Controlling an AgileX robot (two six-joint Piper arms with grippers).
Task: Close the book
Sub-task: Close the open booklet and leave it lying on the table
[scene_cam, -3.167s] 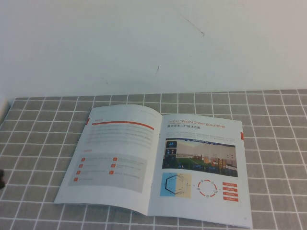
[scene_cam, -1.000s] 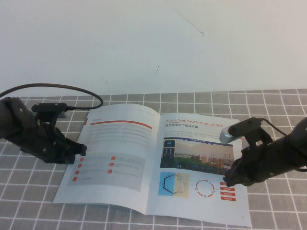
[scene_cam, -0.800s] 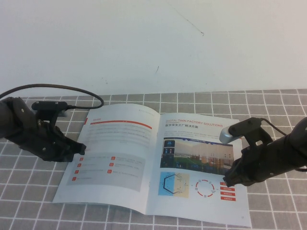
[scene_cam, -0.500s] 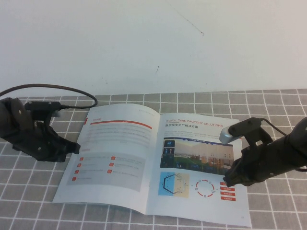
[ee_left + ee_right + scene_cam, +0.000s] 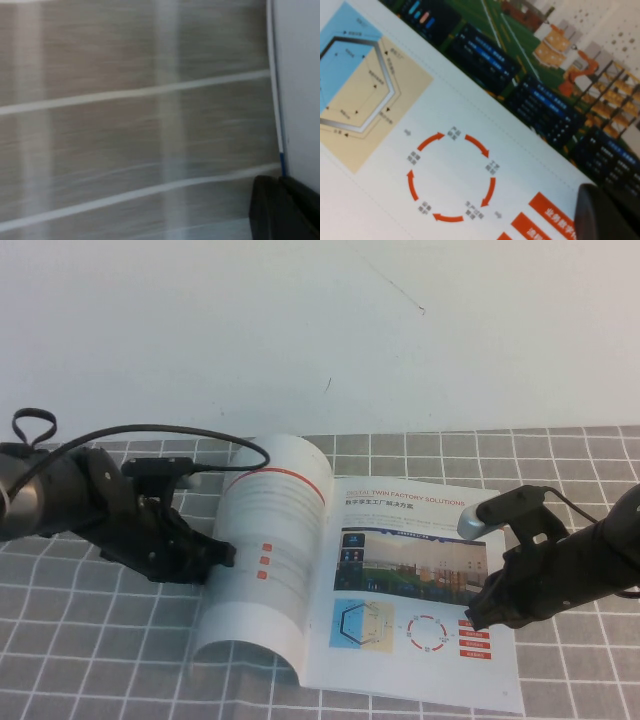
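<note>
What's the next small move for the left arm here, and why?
Probably carry the left hand rightward across the book, pushing the left page over. That page stands curled upright against the hand and is only half turned. The right hand sits low on the right page, apparently holding it down.

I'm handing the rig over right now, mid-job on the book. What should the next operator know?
Arms: the left gripper is against the outer side of the arched left page. The right gripper sits low on the right page near its outer edge, seemingly pinning it.
Things: the book lies open on the table, right page flat.
Done: left page raised partway toward the spine.
Left: carry it over onto the right page, probably clearing the right gripper first, then press shut.
</note>
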